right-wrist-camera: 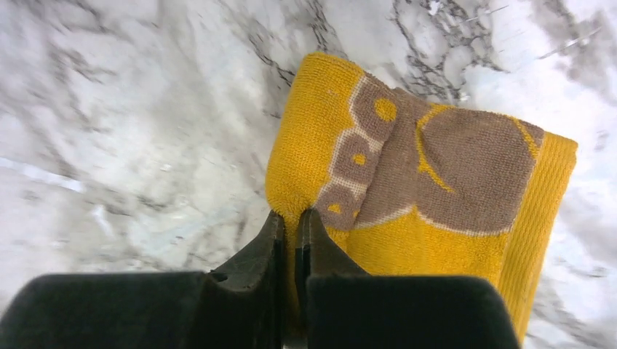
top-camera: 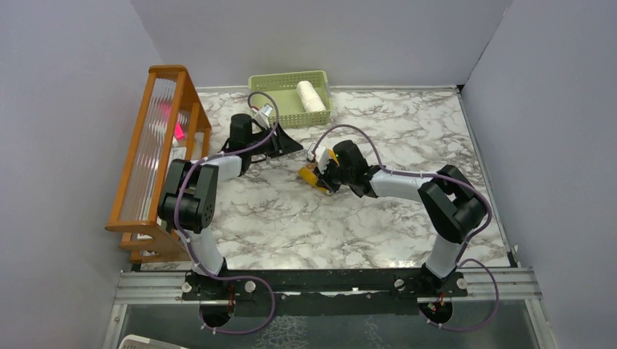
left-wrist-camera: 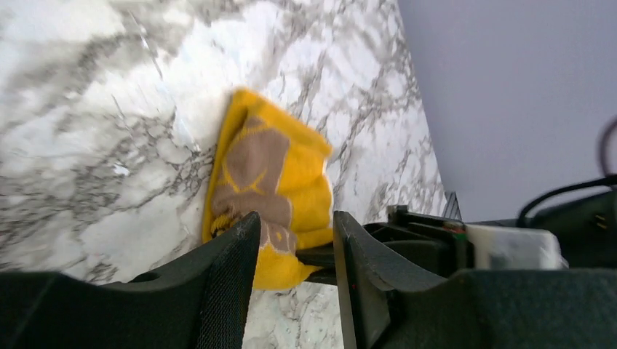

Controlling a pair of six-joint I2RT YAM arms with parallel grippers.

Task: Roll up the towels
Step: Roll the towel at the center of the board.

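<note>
Mustard-yellow towel (right-wrist-camera: 436, 189) lies on the marble table (top-camera: 291, 225), about mid-table, a little toward the far side. It is gathered into a short, thick bundle with the brown patterned patch on top, pale-edged circles along one side. You cannot tell from these views whether it is rolled or only folded over. Your right gripper (right-wrist-camera: 292, 216) sits at the bundle's near edge, fingers pressed together with barely a slit between them and tips down against the yellow pile. Whether a thin fold of cloth is caught in that slit cannot be made out; some yellow shows below the tips. Your left gripper (left-wrist-camera: 295, 222) is on the other side of the bundle, near it but not touching, fingers spread with nothing between them. In its wrist view the towel and part of the right gripper show through the gap. From above, the two arms reach in toward each other with the yellow towel at the right gripper's tip. The cream-white towel (top-camera: 311, 96) lies as a rolled cylinder in the right half of the pale green basket (top-camera: 271, 91), which stands at the far edge of the table, well apart from the yellow one. A wooden rack (top-camera: 156, 156) with ribbed clear panels stands along the table's left side, beside your left arm.
</note>
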